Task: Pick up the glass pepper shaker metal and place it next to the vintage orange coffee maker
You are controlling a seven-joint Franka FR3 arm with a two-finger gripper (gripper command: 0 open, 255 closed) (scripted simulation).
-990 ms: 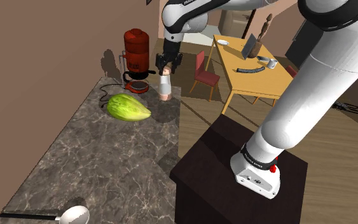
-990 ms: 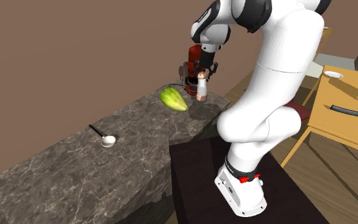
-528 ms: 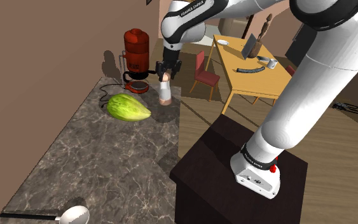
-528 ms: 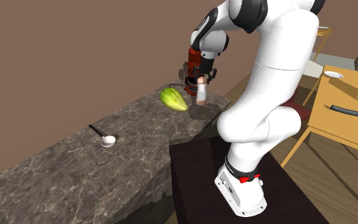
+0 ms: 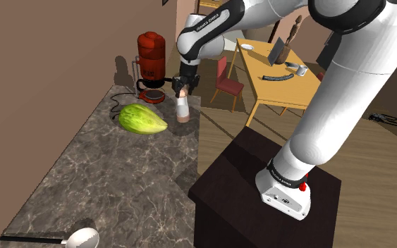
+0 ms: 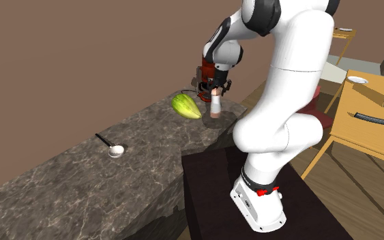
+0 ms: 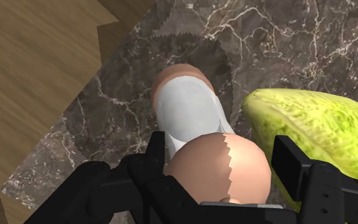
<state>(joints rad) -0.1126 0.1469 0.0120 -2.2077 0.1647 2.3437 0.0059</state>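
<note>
The pepper shaker (image 5: pixel 183 109) has a whitish body with a pinkish-brown cap and base. It stands upright at the counter's far end, its base at or just above the stone. My gripper (image 5: pixel 182 88) comes down from above and is shut on the cap. In the wrist view the two black fingers clasp the cap on either side of the shaker (image 7: pixel 190 111). The red coffee maker (image 5: pixel 151 56) stands just beyond, towards the shoulder view's left. In the second exterior view the shaker (image 6: pixel 215 106) hangs under the gripper (image 6: pixel 215 88), which partly hides the coffee maker (image 6: pixel 206 68).
A green melon-like fruit (image 5: pixel 142 118) lies close beside the shaker, on the shoulder view's left. The counter's edge (image 5: pixel 198 141) drops off right next to the shaker. A ladle (image 5: pixel 70 239) lies at the near end. A wooden table (image 5: pixel 274 77) and red chair stand beyond.
The gripper has come down with the shaker in it, bringing the shaker's base lower towards the counter. The fruit, coffee maker and ladle have not moved.
</note>
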